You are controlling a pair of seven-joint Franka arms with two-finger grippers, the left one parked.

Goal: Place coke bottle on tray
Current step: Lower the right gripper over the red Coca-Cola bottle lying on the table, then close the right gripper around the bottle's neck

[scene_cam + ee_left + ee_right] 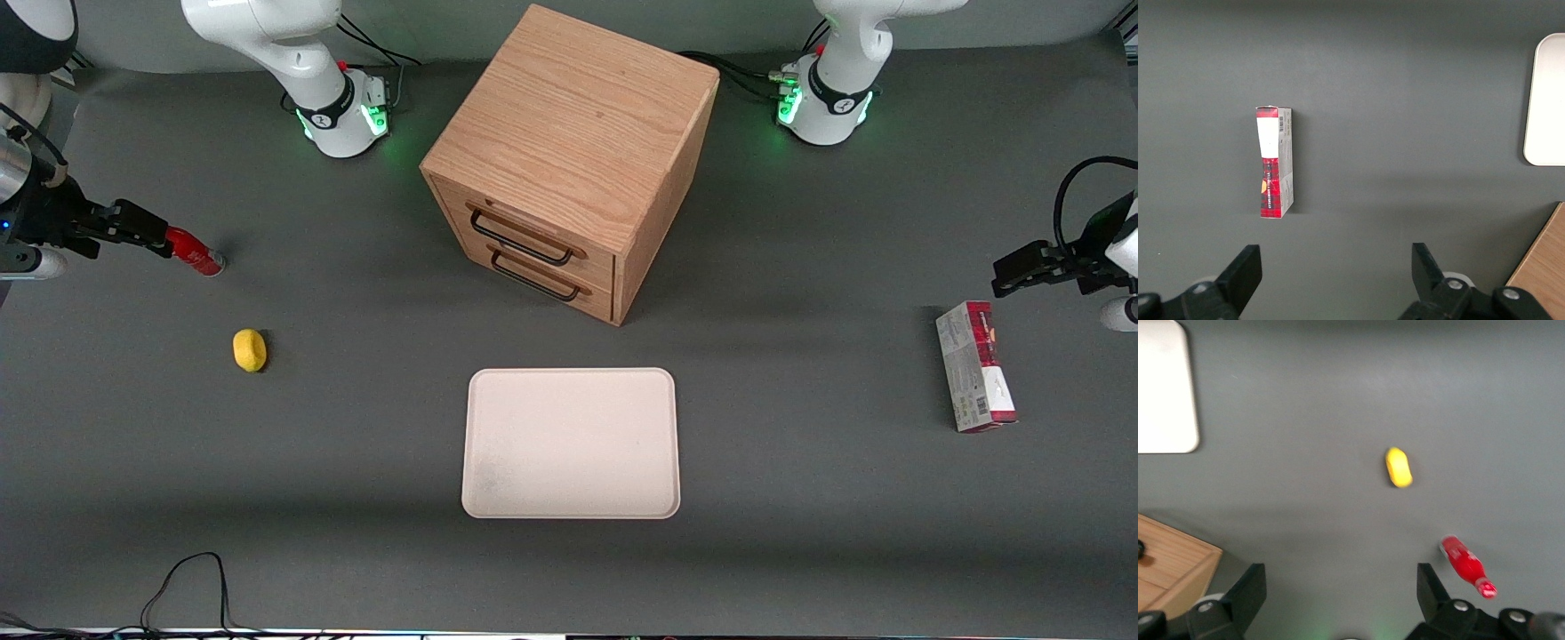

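Nearest front cam: tray (pixel 571 498), cream-white, flat on dark table (pixel 356 551), nothing on it. One rounded corner of it also in wrist view (pixel 1165 420).

Bit farther, toward parked arm's end: red-and-grey carton (pixel 975 366), lying flat, well apart from tray.

Toward working arm's end: yellow lump (pixel 250 349) on table, alone, well apart from tray. Seen in wrist cam too (pixel 1399 467).

Farther again: coke bottle (pixel 196 252), upright on table, not on tray, well apart from it, near the yellow lump. Red label, red cap end visible in wrist cam (pixel 1466 565).

Gripper (pixel 147 233) high up, over table's working-arm end. Fingers spread wide, released, nothing between them (pixel 1340 573); bottle stands outside the gap, far below the fingers. Contact w/ bottle: none.

Farthest: wooden drawer cabinet (pixel 578 116), mid-table, two drawers w/ dark handles, both closed, fronts angled toward tray.
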